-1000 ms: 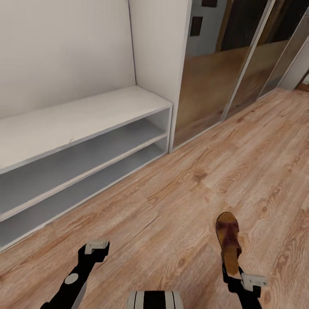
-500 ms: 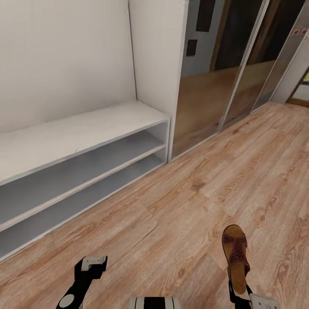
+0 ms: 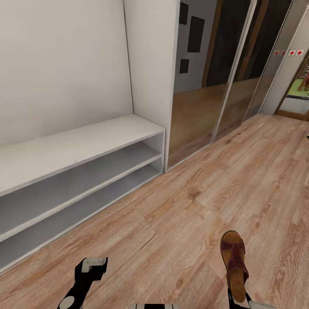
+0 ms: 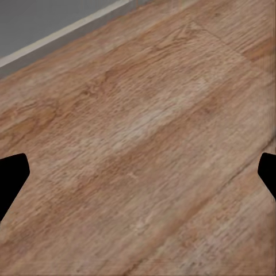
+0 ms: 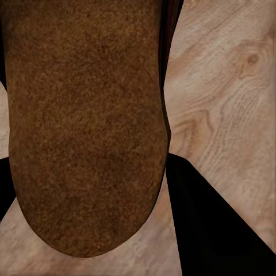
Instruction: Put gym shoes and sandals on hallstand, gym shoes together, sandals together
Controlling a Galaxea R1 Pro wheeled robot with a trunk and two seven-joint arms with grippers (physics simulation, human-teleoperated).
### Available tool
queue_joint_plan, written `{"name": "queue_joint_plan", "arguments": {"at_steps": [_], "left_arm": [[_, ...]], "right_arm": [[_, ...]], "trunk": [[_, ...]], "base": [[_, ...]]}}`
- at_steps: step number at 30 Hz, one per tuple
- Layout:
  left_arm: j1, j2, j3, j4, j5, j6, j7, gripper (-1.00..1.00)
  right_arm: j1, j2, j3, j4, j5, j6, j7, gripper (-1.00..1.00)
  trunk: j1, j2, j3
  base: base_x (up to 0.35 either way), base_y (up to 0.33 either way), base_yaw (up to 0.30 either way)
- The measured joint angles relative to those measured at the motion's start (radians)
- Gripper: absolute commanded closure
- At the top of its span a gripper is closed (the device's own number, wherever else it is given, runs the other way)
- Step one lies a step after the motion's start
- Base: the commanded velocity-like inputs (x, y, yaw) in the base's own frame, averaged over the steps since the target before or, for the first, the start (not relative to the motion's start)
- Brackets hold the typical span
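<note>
A brown leather sandal (image 3: 234, 261) hangs just above the corridor floor (image 3: 184, 206) at the lower right of the head view, toe pointing away, with my right gripper (image 3: 238, 297) shut on its heel end. The right wrist view looks onto its tan-brown footbed (image 5: 86, 126), with a dark finger (image 5: 215, 227) beside it. My left gripper (image 3: 93, 264) is low at the left, open and holding nothing; its fingertips stand wide apart over bare planks (image 4: 138, 172). The hallstand's pale bench (image 3: 77, 146) with two open tiers stands to the left. The gym shoes are out of view.
A white side panel (image 3: 150, 77) closes the bench's right end. Mirrored sliding doors (image 3: 214, 86) run along the wall beyond it. Wood-plank floor stretches between me and the bench and away to the right, toward a doorway (image 3: 300, 90).
The whole picture has shifted down, so the camera has moved and shows more of the wall and doors. Both grippers sit lower in the picture. The sandal stays in my right gripper.
</note>
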Motion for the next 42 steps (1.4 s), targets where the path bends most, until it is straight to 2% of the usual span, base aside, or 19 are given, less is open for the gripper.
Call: {"name": "queue_joint_plan", "arguments": {"at_steps": [9,15,18,21,27,42], "left_arm": [[0.0,0.002,0.001,0.008,0.0,0.0,0.0,-1.0],[0.001,0.004,0.012,0.03,0.0,0.0,0.0,-1.0],[0.014,0.005,0.033,0.043,0.0,-0.001,-0.001,-1.0],[0.025,0.002,0.055,-0.012,0.001,0.001,0.0,-1.0],[0.027,-0.005,0.055,-0.068,0.0,0.003,0.001,-1.0],[0.029,-0.009,0.054,-0.082,0.003,0.003,0.045,-1.0]], "right_arm": [[0.0,-0.001,0.001,0.007,0.001,0.0,0.0,1.0],[0.0,-0.004,0.001,0.007,0.0,0.0,0.0,1.0],[0.0,-0.005,0.001,0.007,0.0,0.001,0.0,1.0],[0.0,-0.004,0.001,0.005,0.0,0.0,0.0,1.0],[0.0,0.003,0.001,0.001,-0.002,0.0,-0.002,1.0],[0.0,0.004,-0.001,-0.002,-0.005,-0.001,-0.005,1.0]], "trunk": [[-0.004,0.002,0.045],[-0.004,0.002,0.054],[-0.004,0.002,0.059],[-0.003,0.002,0.064],[-0.003,0.002,0.069],[-0.003,0.002,0.069]], "base": [[0.0,0.0,-0.115],[0.0,0.0,-0.132],[0.0,0.0,-0.137],[-0.08,-0.042,-0.17],[-0.225,-0.136,-0.076],[-0.286,-0.126,-0.005]]}}
